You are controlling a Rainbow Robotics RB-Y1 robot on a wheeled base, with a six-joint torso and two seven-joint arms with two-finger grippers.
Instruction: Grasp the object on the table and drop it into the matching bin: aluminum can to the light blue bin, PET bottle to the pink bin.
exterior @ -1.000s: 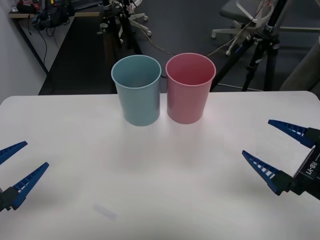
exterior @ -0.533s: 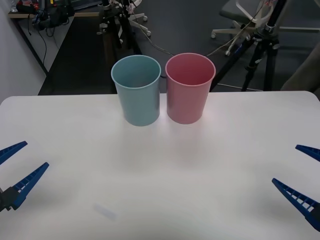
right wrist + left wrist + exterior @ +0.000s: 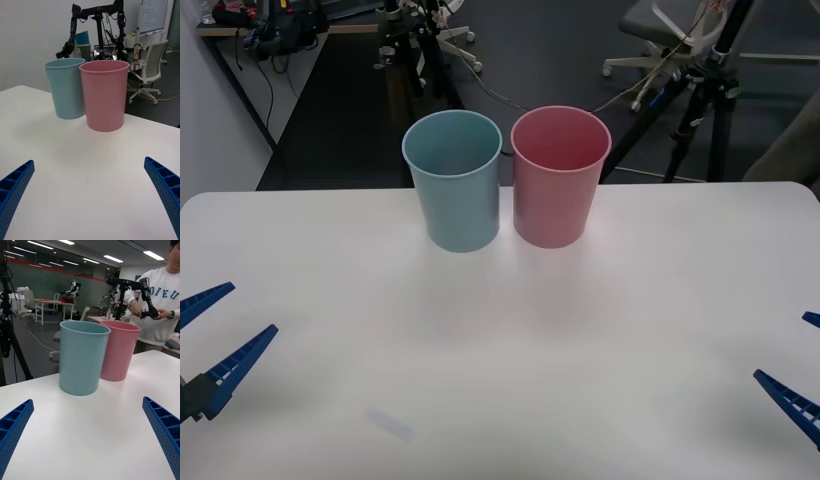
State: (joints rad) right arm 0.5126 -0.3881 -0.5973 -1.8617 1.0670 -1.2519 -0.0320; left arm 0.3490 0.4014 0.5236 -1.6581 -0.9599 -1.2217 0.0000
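The right claw (image 3: 805, 365), fingers spread, has drawn back toward the table's (image 3: 500, 340) near right edge.

Pretty clearly a robotics lab or office-type workspace is being shown here. Dark carpeted floor (image 3: 560, 50) is being seen past the far edge of the white table (image 3: 500, 330), with black camera tripods (image 3: 705, 90) standing at far right and trailing cables (image 3: 510, 100) lying around. White swivel office chairs (image 3: 150, 71) are being parked nearby, a whiteboard (image 3: 152, 15) is hanging on the wall, and another robot arm rig (image 3: 95, 22) is being kept behind the bins.
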